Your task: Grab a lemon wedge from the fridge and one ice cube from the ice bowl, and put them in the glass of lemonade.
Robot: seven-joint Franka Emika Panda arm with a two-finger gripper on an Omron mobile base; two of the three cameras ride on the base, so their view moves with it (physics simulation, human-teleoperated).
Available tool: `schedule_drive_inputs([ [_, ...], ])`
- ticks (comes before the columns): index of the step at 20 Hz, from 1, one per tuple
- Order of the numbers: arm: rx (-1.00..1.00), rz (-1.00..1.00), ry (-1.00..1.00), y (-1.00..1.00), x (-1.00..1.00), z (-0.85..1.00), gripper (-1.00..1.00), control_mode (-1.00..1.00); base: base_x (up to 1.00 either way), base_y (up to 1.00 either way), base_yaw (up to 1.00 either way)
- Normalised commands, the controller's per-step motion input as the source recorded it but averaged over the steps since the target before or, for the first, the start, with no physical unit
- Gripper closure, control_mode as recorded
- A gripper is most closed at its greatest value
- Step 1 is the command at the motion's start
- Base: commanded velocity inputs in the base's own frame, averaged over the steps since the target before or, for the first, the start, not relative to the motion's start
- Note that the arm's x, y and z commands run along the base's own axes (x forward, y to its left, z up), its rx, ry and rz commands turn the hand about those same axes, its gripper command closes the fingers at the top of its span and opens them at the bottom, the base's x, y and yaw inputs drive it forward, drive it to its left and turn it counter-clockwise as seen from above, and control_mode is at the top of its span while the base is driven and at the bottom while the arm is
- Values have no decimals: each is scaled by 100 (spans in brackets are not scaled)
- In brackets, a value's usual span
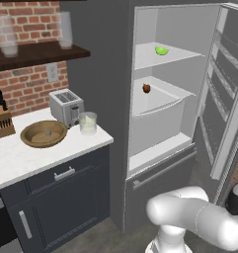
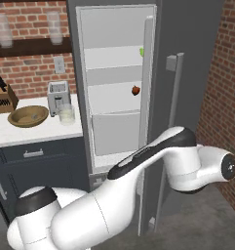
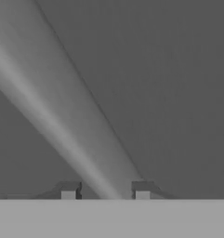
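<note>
Matte grey, the tall fridge point(image 1: 98, 74) stands open, its door bar handle point(image 3: 62, 125) passing between the gripper point(image 3: 105, 190) fingertips, jaws apart around it. The tiny yellow-green lemon wedge point(image 1: 161, 50) lies on the upper shelf; the short clear lemonade glass point(image 1: 88, 123) sits on the white surface point(image 1: 21, 158) just beside the brown wooden bowl point(image 1: 43, 133).

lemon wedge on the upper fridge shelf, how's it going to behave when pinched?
The lemon wedge looks tiny next to its fridge shelf, so probably very light and easily nudged away. One side seems rounded, so it may rock or slide on the smooth white shelf. Likely soft; a gentle pinch seems wise.
</note>
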Motion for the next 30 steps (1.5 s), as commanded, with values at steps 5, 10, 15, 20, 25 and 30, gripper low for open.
schedule_drive_inputs([
  [5, 6, -1, 0, -31, -17, 35, -100, -100, 0, 0, 0],
  [10, 0, -2, 0, -6, -31, 63, -100, -100, 0, 0, 0],
  [15, -1, -8, -1, 21, -39, 57, -100, -100, 0, 0, 0],
  [20, -20, -19, -12, 83, -29, 48, -100, -100, 0, 0, 0],
  [25, -33, -23, -18, 100, -21, 26, -100, -100, 0, 0, 0],
  [30, -38, -24, -17, 100, -6, 15, -100, -100, 0, 0, 0],
])
